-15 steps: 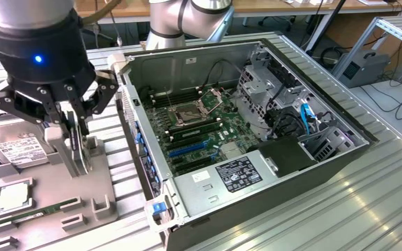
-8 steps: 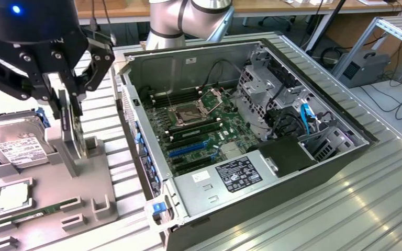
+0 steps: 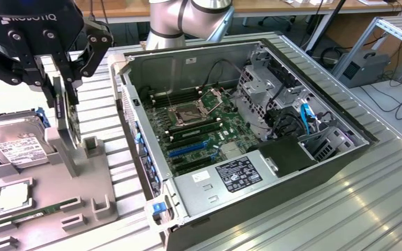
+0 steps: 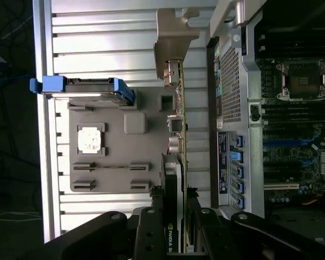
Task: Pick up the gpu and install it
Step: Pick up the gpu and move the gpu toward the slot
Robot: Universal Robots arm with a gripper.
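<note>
– Trouble, to my eye, starts with the biggest thing: that open black-and-silver tower computer case (image 3: 180, 65) lying on its side. Its metal wall stands close to the work.

– Close to the flat grey plastic parts holder (image 3: 54, 183), you mean?

– Yes. The black two-finger gripper (image 3: 65, 91) hangs over the holder, jaws partly closed and pinching the thin dark rectangular gpu card (image 3: 69, 117) by its faces. The card stands upright on its edge, held up above the holder's grey posts (image 3: 90, 149). Its lower edge is clear of them.

– So it could still catch?

– I'd say so. Any sideways pull if it dips between posts would lever it in the fingers, and a flat card pinched high up can swing.

– And the silver labelled hard drive with blue rails (image 3: 16, 141)?

– Near the card, on the same holder. A tilted card could knock it.

– Smaller worries?

– The blue expansion slot (image 3: 187, 150) on the green board (image 3: 211, 123) is narrow. A card twisted in the grip would meet it crooked and jam. Then there's the card's bent silver metal end bracket (image 4: 176, 32). It sticks out past the card's end and could clip the case wall.
</note>
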